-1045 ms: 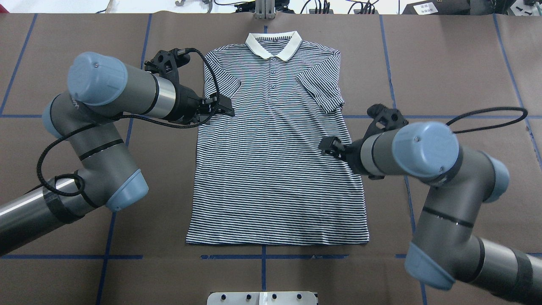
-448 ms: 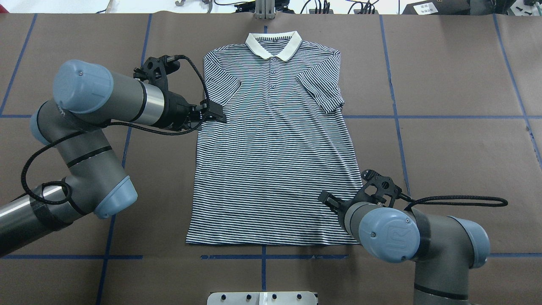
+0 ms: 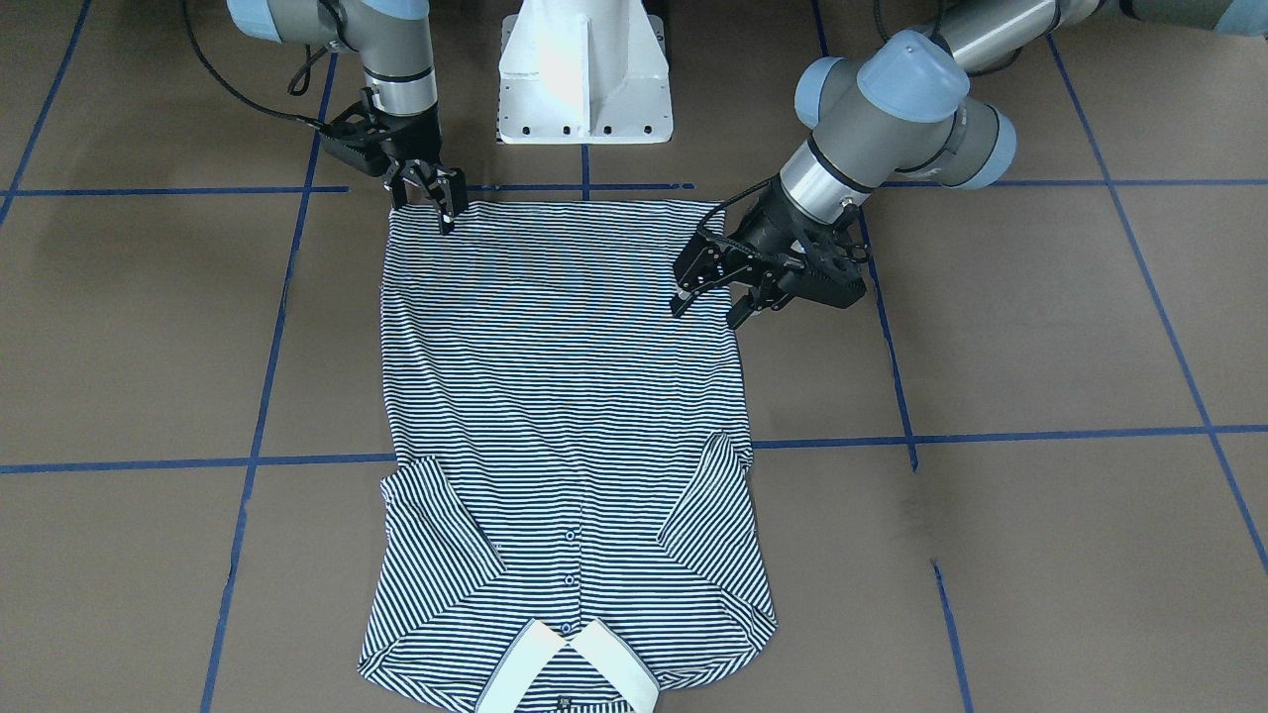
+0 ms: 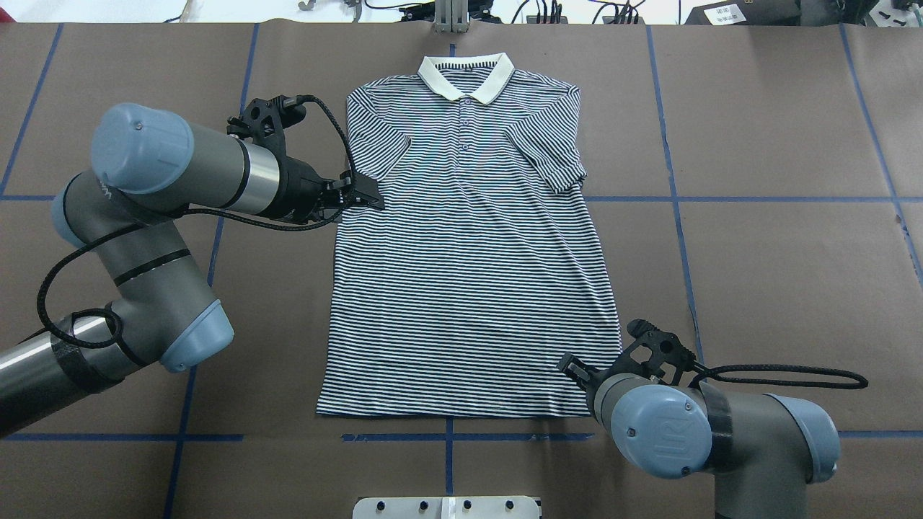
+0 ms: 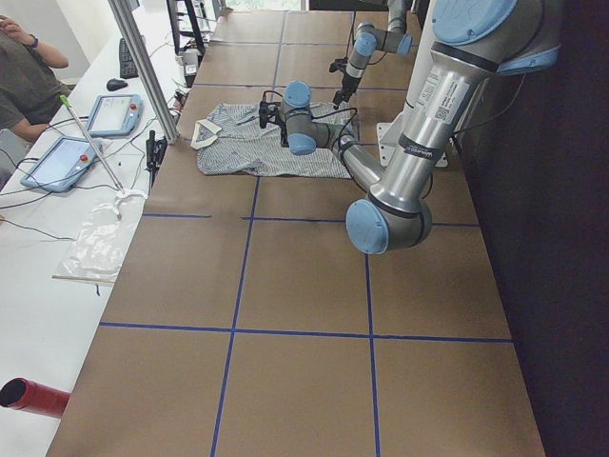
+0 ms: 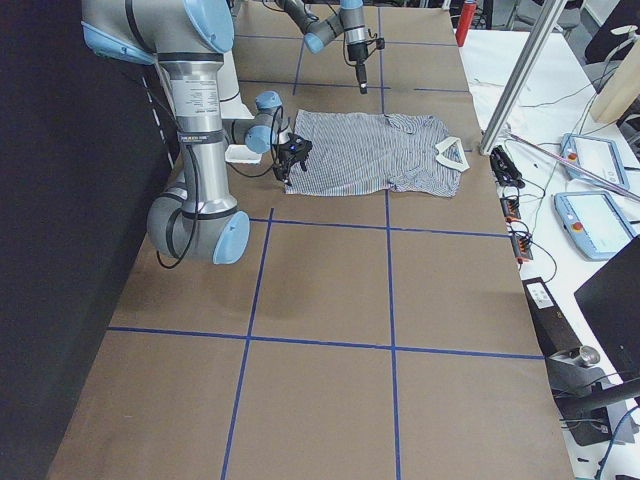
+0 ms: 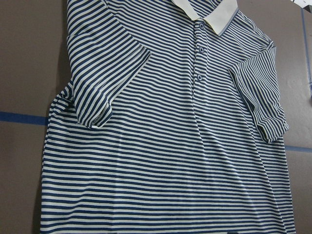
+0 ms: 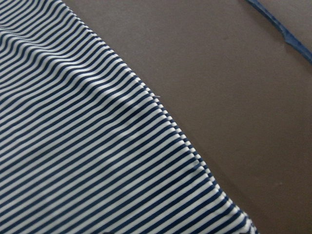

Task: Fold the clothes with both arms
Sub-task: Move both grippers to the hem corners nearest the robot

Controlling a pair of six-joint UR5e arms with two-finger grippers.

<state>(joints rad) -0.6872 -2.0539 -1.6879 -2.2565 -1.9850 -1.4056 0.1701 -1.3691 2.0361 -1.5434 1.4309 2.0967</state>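
Overhead exterior: logo (image 4: 667,431) on right arm (image 4: 753,425)

The short-sleeved fabric polo shirt (image 4: 469,288) at both pincers wears thin navy-and-white stripes, with a plain cream collar (image 4: 465,76) and dark round buttons (image 7: 200,47). The left gripper (image 3: 708,307) and right gripper (image 3: 424,206) are black. Around them the flat brown table cover (image 4: 779,274) carries a grid of blue tape lines (image 4: 757,199).

My brown table (image 4: 779,108) is crossed by blue tape lines (image 4: 779,199). The striped polo shirt (image 4: 469,288) lies flat on it, buttons up, collar farthest from me.
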